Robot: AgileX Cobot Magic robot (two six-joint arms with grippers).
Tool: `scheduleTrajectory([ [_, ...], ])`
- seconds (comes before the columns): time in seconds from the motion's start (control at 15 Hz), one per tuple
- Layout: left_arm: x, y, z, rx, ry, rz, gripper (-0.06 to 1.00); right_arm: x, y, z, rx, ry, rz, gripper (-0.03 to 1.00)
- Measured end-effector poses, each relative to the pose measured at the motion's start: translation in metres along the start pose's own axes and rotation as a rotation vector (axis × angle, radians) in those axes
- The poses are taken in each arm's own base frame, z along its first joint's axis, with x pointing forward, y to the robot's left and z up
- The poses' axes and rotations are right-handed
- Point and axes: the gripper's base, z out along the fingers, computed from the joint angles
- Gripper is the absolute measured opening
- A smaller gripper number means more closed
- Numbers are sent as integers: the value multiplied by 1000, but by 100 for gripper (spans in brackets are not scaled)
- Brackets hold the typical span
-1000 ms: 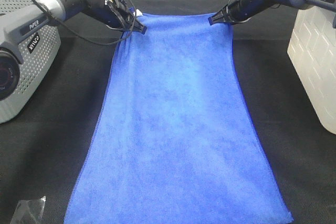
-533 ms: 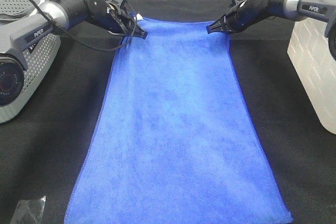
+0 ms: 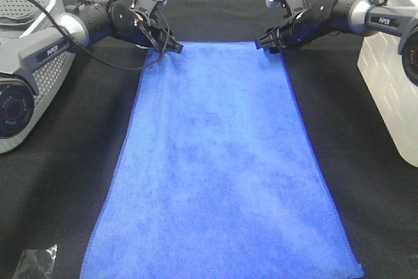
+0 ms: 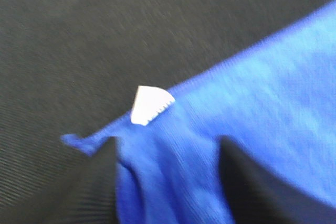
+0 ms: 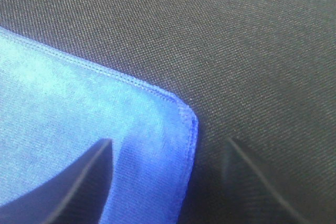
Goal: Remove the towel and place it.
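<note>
Your towel (image 3: 219,168) lies flat on the black counter (image 3: 72,174), long axis running away from you to its far corners, where left tool (image 3: 175,47) and right tool (image 3: 262,42) straddle one each, jaws parted (nothing pinched).

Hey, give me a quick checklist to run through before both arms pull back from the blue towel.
1. Towel lies spread on the black table covering: ok, no big folds show in the high view.
2. Left hand let go: ok, fingers stand apart, though the corner between them is bunched.
3. Right hand let go: ok, its fingers straddle the flat corner.
4. White tag clear of the left hand: ok.
5. Far edge straight: ok in the high view.
6. Cloth snagged on a fingertip: cannot tell, the left wrist view is blurred.
</note>
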Motion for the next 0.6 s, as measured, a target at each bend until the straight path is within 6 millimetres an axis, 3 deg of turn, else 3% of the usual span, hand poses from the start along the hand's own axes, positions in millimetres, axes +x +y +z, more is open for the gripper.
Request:
scheduleTrajectory([
  [0.07,-2,1,-1,-10,-11,-11,69,-2,0,-2,-5,7,-1,61],
  [0.2,-5,2,-3,-18,-5,-20,75,-7,0,-9,-20,27,-2,61],
  [0.27,-12,4,-12,-11,35,-26,77,-19,0,-21,-37,44,-5,62],
  [0.47,-43,6,-52,39,191,-85,77,-55,0,-69,-94,105,21,64],
  [0.6,-65,7,-93,72,340,-142,77,-76,2,-110,-143,189,80,68],
])
